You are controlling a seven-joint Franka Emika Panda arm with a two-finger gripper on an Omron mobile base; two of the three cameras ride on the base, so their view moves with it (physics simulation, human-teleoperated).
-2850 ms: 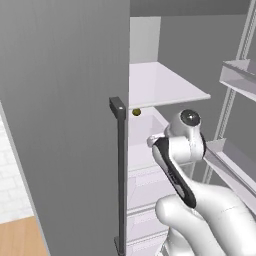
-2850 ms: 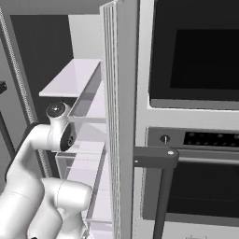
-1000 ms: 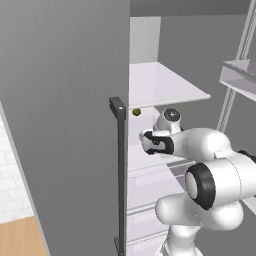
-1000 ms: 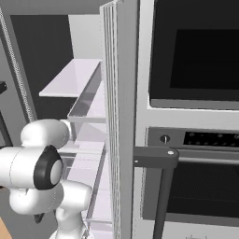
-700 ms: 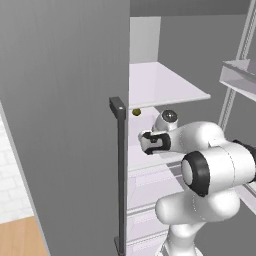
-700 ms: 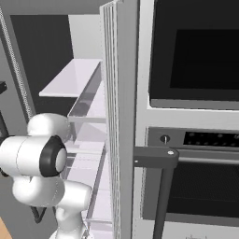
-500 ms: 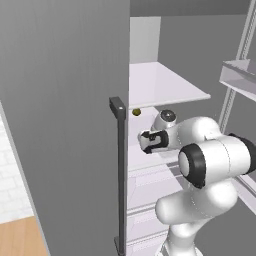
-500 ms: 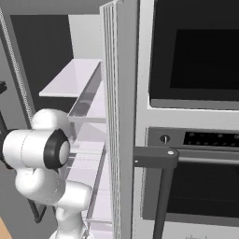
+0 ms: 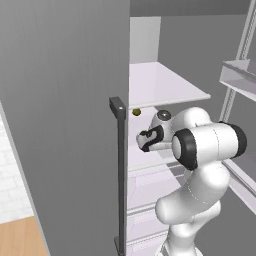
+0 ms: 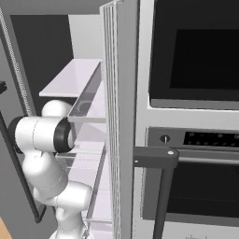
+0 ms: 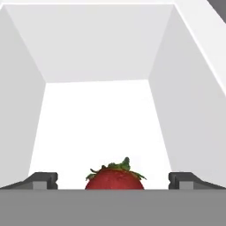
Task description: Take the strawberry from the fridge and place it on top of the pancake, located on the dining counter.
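Left base view: the white jointed arm is reaching into the open tall matte grey fridge, past the door's long dark vertical bar handle. The dark two-finger gripper is pointing inward just under the flat white upper shelf, level with the shelf below it. A small olive-yellow round item is sitting further back, above and to the left of the gripper; its identity cannot be told. The fingers are too small here to judge their spacing.

Right base view: the arm's thick white elbow link with its dark joint ring is standing in the fridge opening, beside the clear door bins on the edge-on door. To the right, the dark built-in oven is taking no part in the work.

Hand view: the red strawberry with green leafy cap is resting on the white floor of a white-walled fridge compartment, directly ahead of the hand. The two small dark fingertips are standing spread wide, one on each side of the fruit and apart from it; nothing is being pinched.

Progress, as judged: the fridge is standing open and the gripper is lined up on the strawberry, so the approach appears nearly complete. Closing on the fruit, withdrawing it, travelling to the dining counter and setting it on the pancake all remain to be done.
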